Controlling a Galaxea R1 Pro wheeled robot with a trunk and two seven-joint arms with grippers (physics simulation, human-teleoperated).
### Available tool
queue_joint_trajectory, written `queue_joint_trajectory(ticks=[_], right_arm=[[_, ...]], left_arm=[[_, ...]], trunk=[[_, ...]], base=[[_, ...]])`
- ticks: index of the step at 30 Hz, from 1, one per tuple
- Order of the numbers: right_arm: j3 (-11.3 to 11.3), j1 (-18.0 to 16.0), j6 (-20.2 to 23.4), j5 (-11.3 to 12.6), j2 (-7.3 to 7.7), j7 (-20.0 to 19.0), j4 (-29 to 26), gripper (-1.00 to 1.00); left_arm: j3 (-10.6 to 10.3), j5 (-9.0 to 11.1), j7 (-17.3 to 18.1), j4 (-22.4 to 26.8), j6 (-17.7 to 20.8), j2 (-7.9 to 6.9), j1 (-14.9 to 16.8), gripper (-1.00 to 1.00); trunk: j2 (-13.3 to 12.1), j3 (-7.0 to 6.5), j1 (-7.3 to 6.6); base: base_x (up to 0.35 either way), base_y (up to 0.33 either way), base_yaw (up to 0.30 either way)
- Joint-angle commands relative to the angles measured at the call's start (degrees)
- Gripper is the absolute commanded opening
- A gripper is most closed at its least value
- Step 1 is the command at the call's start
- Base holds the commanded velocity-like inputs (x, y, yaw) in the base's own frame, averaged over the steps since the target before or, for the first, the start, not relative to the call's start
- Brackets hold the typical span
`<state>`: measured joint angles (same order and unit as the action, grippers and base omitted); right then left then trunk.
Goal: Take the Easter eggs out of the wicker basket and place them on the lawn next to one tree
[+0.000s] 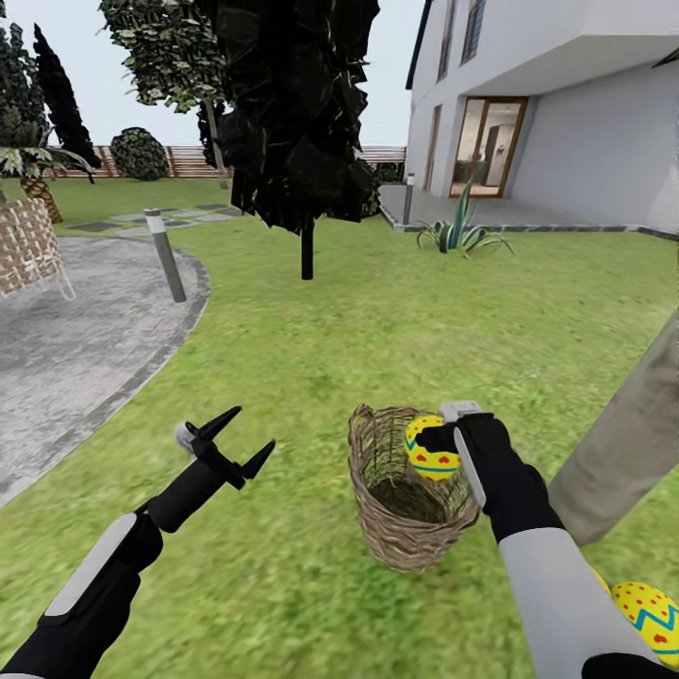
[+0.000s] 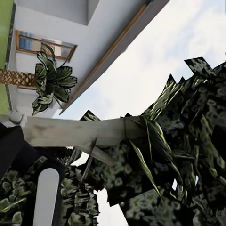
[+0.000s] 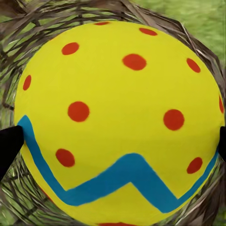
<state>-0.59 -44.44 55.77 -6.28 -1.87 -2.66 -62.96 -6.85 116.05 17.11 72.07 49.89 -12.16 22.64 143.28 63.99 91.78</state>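
Egg [image 1: 432, 451] clamped in right claw [image 1: 443, 443] above basket [image 1: 401, 509] — left claw [image 1: 236, 438] spread, another egg [image 1: 651, 618] half-hidden.

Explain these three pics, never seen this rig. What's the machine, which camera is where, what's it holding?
It is a simulated two-armed robot in a garden. The big picture comes from its head camera, looking down over both arms. The other two come from cameras at each wrist. On the lawn stands a wicker basket. The right gripper is shut on a yellow dotted egg at the basket's rim. Another egg lies on the grass beside a pale tree trunk. The left gripper is open and empty, pointing up; its camera sees foliage and sky.
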Motion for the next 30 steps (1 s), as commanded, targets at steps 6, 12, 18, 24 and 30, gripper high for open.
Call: queue_joint_trajectory(ticks=[6, 12, 18, 24, 30], right_arm=[[0.53, -0.03, -0.08, -0.32, 0.32, -9.04, -0.31, -1.0], [7.6, -0.03, -0.13, -0.29, 0.52, -26.74, -0.14, -1.0], [15.71, 0.07, -0.06, -0.31, 1.75, -47.77, -0.05, -1.0], [19.51, 0.15, -0.05, -0.3, 1.67, -49.25, -0.21, -1.0], [20.57, 0.15, -0.05, -0.38, 1.39, -49.2, -0.23, -1.0]], left_arm=[[-0.09, -0.12, 0.38, -0.01, 0.03, -0.06, 0.03, 1.0], [-0.09, -0.12, 0.38, -0.06, 0.03, -0.06, 0.03, 1.0], [-0.04, -0.16, 0.38, -0.09, -0.01, -0.06, 0.04, 1.0], [0.0, -0.2, 0.38, -0.01, -0.06, -0.05, 0.03, 1.0], [0.0, -0.21, 0.38, 0.0, -0.06, -0.05, 0.03, 1.0]], trunk=[[-0.88, -1.2, -0.57], [-3.28, -2.28, -1.89], [-5.69, -3.35, -3.2], [-8.1, -4.43, -4.52], [-10.5, -5.51, -5.84]], base=[[-0.001, 0.0, 0.0], [0.0, 0.0, 0.0], [0.0, 0.0, 0.0], [-0.222, 0.0, 0.0], [-0.337, 0.0, 0.0]])
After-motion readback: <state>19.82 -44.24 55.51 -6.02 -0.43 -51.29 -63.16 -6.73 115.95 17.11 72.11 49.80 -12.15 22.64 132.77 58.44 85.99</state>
